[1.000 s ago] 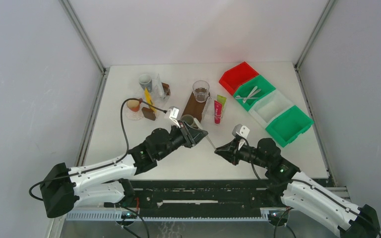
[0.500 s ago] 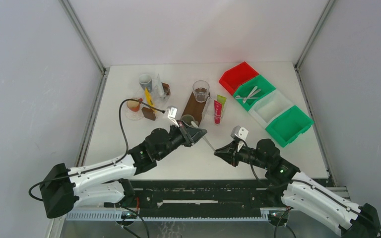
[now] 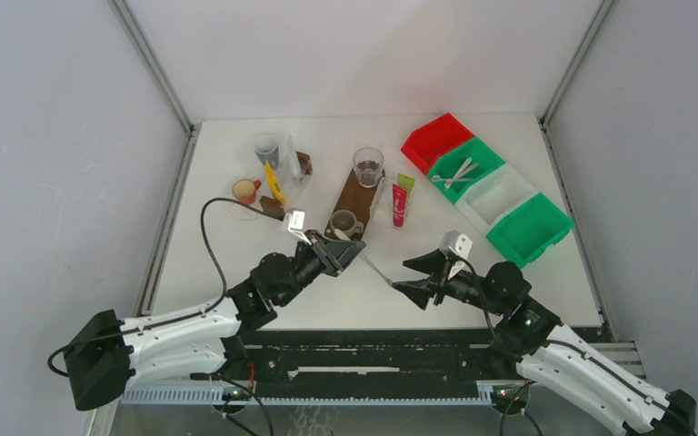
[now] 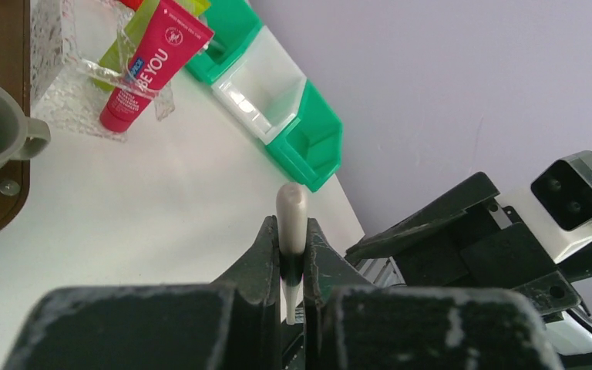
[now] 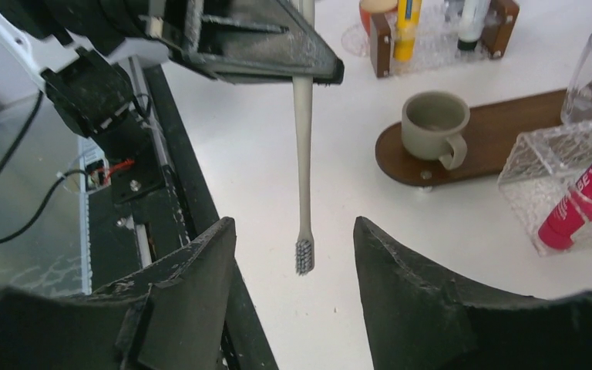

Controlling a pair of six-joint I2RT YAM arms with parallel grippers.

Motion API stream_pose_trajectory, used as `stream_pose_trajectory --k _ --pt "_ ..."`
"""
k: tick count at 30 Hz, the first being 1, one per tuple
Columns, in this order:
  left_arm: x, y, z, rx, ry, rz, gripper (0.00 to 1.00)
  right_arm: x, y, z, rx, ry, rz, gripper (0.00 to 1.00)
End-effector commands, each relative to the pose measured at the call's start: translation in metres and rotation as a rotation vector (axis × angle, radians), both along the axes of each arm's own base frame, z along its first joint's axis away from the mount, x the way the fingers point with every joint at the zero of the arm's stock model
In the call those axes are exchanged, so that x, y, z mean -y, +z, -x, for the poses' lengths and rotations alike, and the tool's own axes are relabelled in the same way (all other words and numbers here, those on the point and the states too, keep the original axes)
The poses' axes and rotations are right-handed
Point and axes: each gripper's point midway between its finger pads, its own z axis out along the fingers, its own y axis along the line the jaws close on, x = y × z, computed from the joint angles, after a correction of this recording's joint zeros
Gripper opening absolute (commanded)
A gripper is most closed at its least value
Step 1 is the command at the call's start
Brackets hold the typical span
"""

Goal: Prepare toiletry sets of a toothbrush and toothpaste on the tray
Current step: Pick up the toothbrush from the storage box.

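Two left gripper (image 4: 291, 235) jaws clamp the grey toothbrush (image 5: 303, 154), the gripped stretch of handle hidden between them. Right gripper (image 5: 293, 231) jaws gape apart, bristles (image 5: 304, 257) hanging between, untouched.

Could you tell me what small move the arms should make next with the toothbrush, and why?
Probably draw the right gripper back: its jaws stand open either side of the bristles, while the left gripper is shut on the toothbrush handle, freeing it to go to the mug.

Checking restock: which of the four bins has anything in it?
The green bin right beside the red bin: white pieces lie in it. The other three show only bare floors.
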Motion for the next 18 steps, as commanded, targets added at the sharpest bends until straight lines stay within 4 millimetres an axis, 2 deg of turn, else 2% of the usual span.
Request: stream_pose_trajectory --k 1,4,10,18 --pt "-0.013 0.030 -0.002 0.135 0.040 0.104 0.00 -0.004 0.027 0.006 -0.002 0.013 -0.130 0.65" --pt "-0.019 0.032 0.000 0.154 0.027 0.154 0.00 -0.009 0.037 0.010 -0.039 0.038 -0.208 0.66" --pt "-0.038 0.034 -0.003 0.131 0.033 0.289 0.00 -0.016 0.046 0.006 -0.215 0.029 -0.356 0.67" --pt "-0.070 0.046 -0.017 0.057 0.190 0.474 0.00 -0.016 0.051 -0.004 -0.372 0.005 -0.547 0.68"
